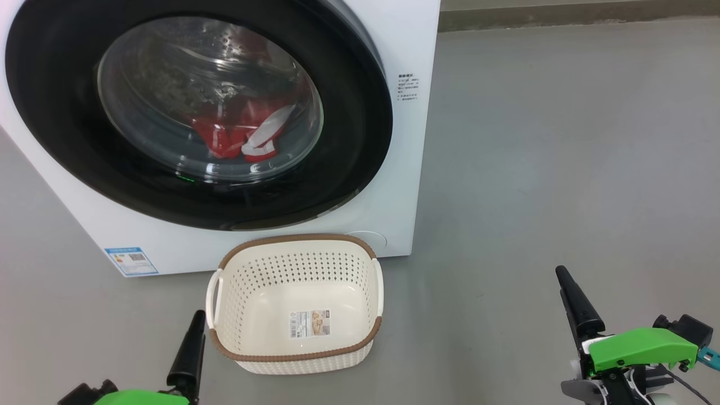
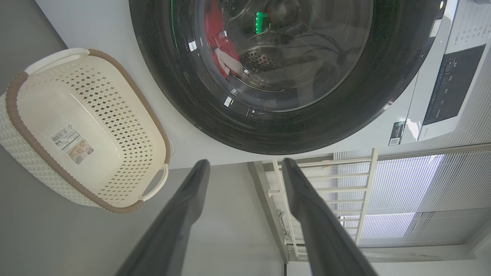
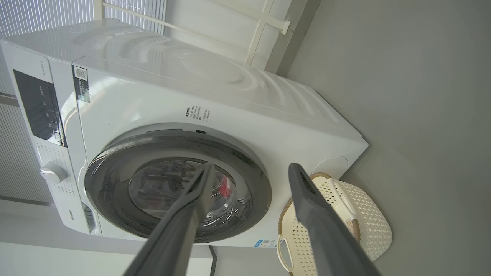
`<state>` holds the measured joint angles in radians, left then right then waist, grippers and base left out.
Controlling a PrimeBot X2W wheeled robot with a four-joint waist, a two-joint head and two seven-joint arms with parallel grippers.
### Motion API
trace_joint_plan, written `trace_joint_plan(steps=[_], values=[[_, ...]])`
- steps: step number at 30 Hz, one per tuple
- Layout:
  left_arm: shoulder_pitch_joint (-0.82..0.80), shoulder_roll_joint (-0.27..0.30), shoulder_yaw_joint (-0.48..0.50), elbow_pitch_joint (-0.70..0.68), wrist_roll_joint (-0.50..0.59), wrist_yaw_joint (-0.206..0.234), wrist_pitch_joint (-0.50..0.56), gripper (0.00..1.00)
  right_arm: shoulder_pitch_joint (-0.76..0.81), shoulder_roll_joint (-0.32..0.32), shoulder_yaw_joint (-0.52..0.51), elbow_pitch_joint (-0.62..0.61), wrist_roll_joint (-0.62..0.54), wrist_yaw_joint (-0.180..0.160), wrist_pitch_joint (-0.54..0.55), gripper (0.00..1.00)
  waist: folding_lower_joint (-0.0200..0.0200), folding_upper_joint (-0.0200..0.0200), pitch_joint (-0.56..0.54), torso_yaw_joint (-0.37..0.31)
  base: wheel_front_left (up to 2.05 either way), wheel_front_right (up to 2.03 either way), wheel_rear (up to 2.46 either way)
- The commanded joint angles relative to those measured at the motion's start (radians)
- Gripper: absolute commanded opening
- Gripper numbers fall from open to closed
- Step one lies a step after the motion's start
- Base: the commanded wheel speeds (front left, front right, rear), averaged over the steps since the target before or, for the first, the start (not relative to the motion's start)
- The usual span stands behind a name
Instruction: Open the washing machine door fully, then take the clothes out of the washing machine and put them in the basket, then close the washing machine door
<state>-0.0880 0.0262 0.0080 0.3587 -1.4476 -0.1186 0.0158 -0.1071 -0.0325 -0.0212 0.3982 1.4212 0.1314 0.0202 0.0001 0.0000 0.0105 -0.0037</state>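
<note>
Door [image 1: 169,84] sits only slightly ajar, so by my reading the task has not begun. Opening, unloading and closing are all left to do.

At the near left, the left hand [image 2: 245,165] hangs low over the floor [image 1: 562,140] just left of the basket [image 1: 298,354], fingers spread wide and holding nothing.

A blue label [image 1: 130,260] with a coloured scale and a QR code is stuck on the washer's lower left corner. Its words are too small to read.

Behind the door glass the clothes [image 1: 242,132], red with white panels, lie in the bottom of the drum.

The basket stands on the floor just in front of the washer, below the door, and it is empty. A paper label [image 1: 309,323] with a barcode lies on its bottom, the print too fine to make out.

To the right of the door, a small text block [image 1: 409,87] is printed on the white front, also unreadable.

In the right wrist view a dark control panel [image 3: 40,107] and a QR sticker [image 3: 80,73] show on the washer's top strip. A small brand word sits beside the panel, and I cannot read it with certainty.

At the near right, the right hand [image 3: 252,168] is well apart from the washer, fingers wide and holding nothing.
</note>
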Motion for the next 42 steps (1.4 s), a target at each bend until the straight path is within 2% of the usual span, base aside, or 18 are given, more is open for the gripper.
trace_joint_plan(steps=[1,42], values=[[-0.05,0.015,0.006,-0.023,0.035,0.004,-0.011,1.0,-0.055,-0.011,0.009,-0.017,-0.04,0.0,-0.014,1.0,-0.0001,0.0,0.0,0.0,0.0,0.0,0.0],[-0.103,0.018,-0.038,-0.095,0.615,0.075,-0.125,1.0,-0.132,-0.013,0.067,-0.062,-0.608,0.0,-0.129,1.0,-0.0001,0.0,0.0,-0.01,0.0,0.0,0.0]])
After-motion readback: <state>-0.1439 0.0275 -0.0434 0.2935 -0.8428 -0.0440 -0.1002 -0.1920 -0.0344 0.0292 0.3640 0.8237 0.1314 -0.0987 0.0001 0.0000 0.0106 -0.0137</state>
